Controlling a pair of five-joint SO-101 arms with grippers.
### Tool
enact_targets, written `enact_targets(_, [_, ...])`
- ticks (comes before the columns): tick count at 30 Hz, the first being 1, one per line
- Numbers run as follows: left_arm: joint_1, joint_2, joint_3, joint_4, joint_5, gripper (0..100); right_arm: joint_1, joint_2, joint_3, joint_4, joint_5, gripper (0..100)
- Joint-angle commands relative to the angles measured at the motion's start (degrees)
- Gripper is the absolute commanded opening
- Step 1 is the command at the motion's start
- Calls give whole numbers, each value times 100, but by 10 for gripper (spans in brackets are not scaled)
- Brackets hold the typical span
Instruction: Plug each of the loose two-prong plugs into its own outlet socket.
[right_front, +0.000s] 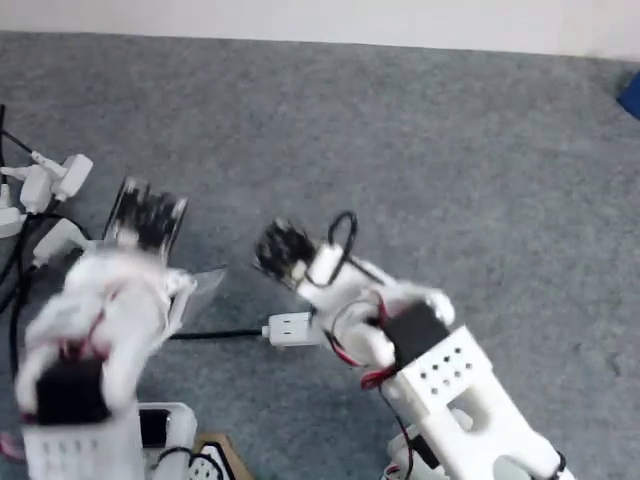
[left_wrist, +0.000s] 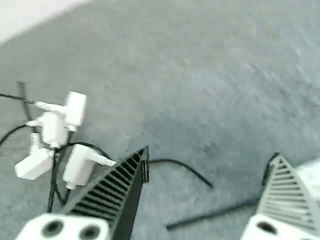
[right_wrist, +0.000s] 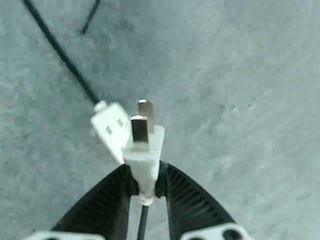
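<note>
My right gripper (right_wrist: 146, 172) is shut on a white two-prong plug (right_wrist: 144, 150), whose prongs point away from the wrist camera. Just past the plug, a white outlet socket (right_wrist: 110, 131) lies on the grey carpet with a black cord running from it. From above, the right gripper (right_front: 283, 250) hangs a little beyond that socket (right_front: 290, 328). My left gripper (left_wrist: 210, 155) is open with nothing between its fingers (left_wrist: 120, 185). It sits over the carpet at the left (right_front: 145, 215), near a cluster of white plugs and sockets (left_wrist: 55, 130).
The cluster of white plugs and sockets (right_front: 45, 185) with tangled black cords lies at the table's far left edge. A black cord (right_front: 215, 334) runs left from the socket. The grey carpet (right_front: 450, 150) is bare at the back and right.
</note>
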Motion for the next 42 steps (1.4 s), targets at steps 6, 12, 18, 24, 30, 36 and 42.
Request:
enact_targets(6, [-66,-2914,1868,-976,79,377,-145,13,374,-655,-800,8])
enact_targets(12, [286,-2607,2185,-1530,79,418,-778,664,84,-708,-1073,8])
enact_targets(18, [505,-2607,2747,-1741,53,437,-1042,1569,-927,-716,-1292,8])
enact_targets(24, [505,-2633,3108,-1802,35,437,-1042,2202,-1771,-664,-1609,8])
enact_targets(30, [505,-2651,2985,-1802,44,436,-1042,2360,-1798,-681,-1609,8])
enact_targets(36, [505,-2607,2510,-1767,62,436,-1042,2352,-1367,-1033,-1635,8])
enact_targets(42, [479,-2642,2475,-1758,62,436,-1042,2360,-1341,-1033,-1618,8])
